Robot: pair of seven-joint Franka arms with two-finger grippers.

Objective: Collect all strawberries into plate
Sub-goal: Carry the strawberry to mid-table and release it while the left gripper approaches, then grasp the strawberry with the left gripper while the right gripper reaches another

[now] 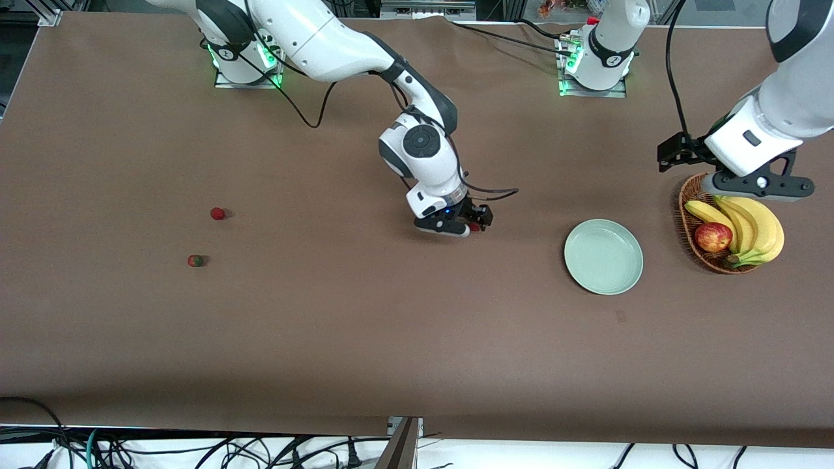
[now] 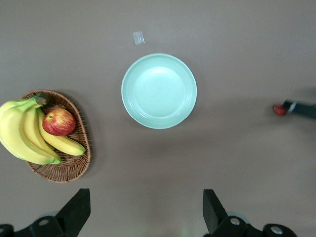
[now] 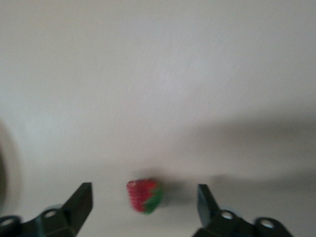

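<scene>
Your right gripper (image 3: 143,207) stands released low over mid-table, a strawberry (image 3: 144,195) lying loose between its spread fingers, cap turned toward one finger, well short of the plate (image 1: 603,256). Two strawberries (image 1: 217,213) lie toward the right arm's end. Your left gripper (image 2: 145,210) waits open above the basket (image 1: 684,208).

I see a plain brown table (image 1: 326,339). The plate (image 1: 603,256) is pale mint green, unmarked. Each strawberry I make out is red with green: two (image 1: 217,213) (image 1: 195,260) toward the right arm's end, and one (image 3: 144,195) between black fingers (image 3: 81,202). The basket (image 1: 689,225) is brown wicker, holding yellow bananas (image 1: 749,228) and a red-yellow apple (image 1: 713,237). Both arms are white with black joints.
</scene>
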